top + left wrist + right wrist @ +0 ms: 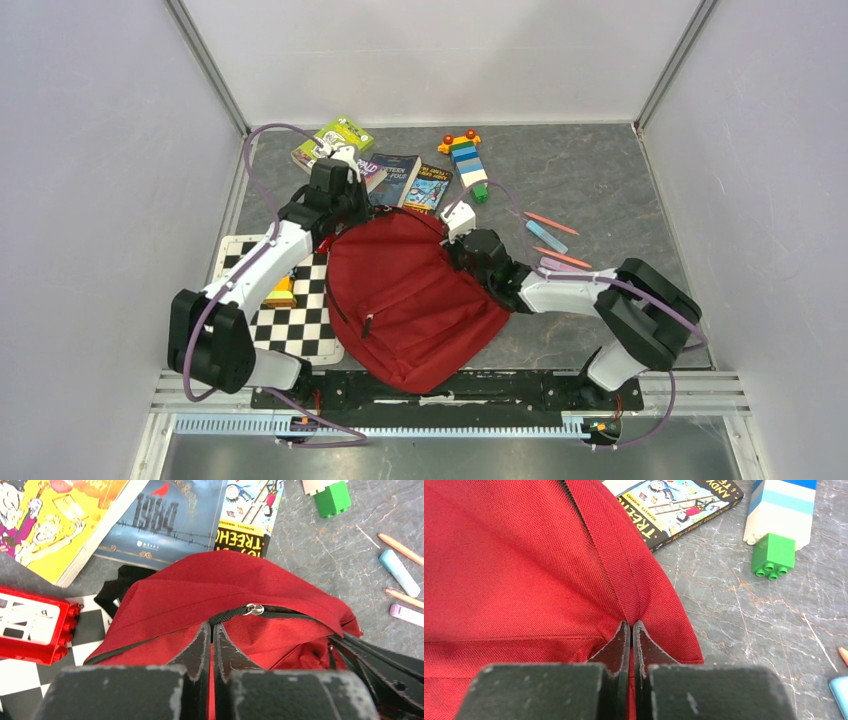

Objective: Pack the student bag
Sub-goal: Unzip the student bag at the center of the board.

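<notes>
White walls enclose a grey, marbled tabletop (600, 180). The student bag (410, 295), dark red with black zippers, is laid flat at the middle of the tabletop, reaching toward 6 o'clock, where its lower end meets the rail carrying the arm bases.

The bag's upper edge is held at two places. At about 11 o'clock on the bag, the left gripper (211, 626) is seen with its jaws pressed together on the black pull tab of a metal zipper slider (254, 609). At about 1 o'clock on the bag, the right gripper (630, 623) is likewise closed narrow, and a fold of fabric at the end of the zipper seam is pinched between its fingers.

A checkerboard (300, 310) is spread at 9 o'clock from the bag and is partly covered by it; a small red box (32, 625) rests on the board. Several books (395, 178) are fanned out at 12 o'clock from the bag, the nearest one touching or tucked under its top edge. A stack of toy blocks (466, 160) lies beside the books, ending in a green block (773, 555). At 2 o'clock from the bag, a few pencils and chalk-like sticks (548, 235) are scattered.
</notes>
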